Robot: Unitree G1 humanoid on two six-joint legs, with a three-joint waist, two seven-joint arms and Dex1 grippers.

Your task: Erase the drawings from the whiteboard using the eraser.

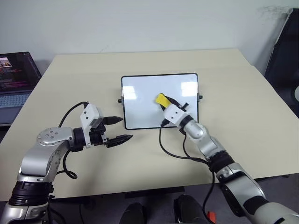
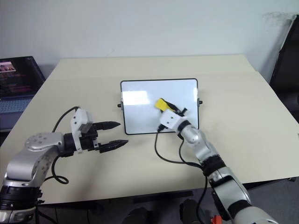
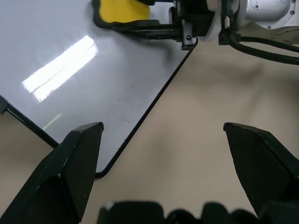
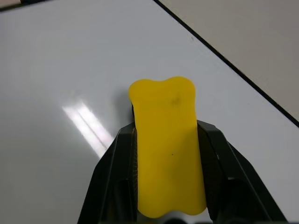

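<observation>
The whiteboard [image 1: 140, 109] stands propped up in the middle of the table, white and glossy with a thin black frame. The drawings are out of view; the board's surface reads white with streaks of glare. My right gripper [image 1: 164, 101] reaches over the board's right half, shut on the yellow eraser [image 1: 161, 99], which sits at the board surface. In the right wrist view the eraser [image 4: 167, 144] is clamped between both black fingers [image 4: 114, 177]. My left gripper [image 1: 126, 128] hovers open at the board's near left corner, with nothing between its fingers [image 3: 70, 172].
A laptop [image 1: 16, 79] with a lit screen stands at the table's far left edge. A dark chair [image 1: 285, 46] is beyond the right side. A black cable [image 1: 170, 150] loops on the table under my right wrist. The tabletop [image 1: 243, 98] is beige.
</observation>
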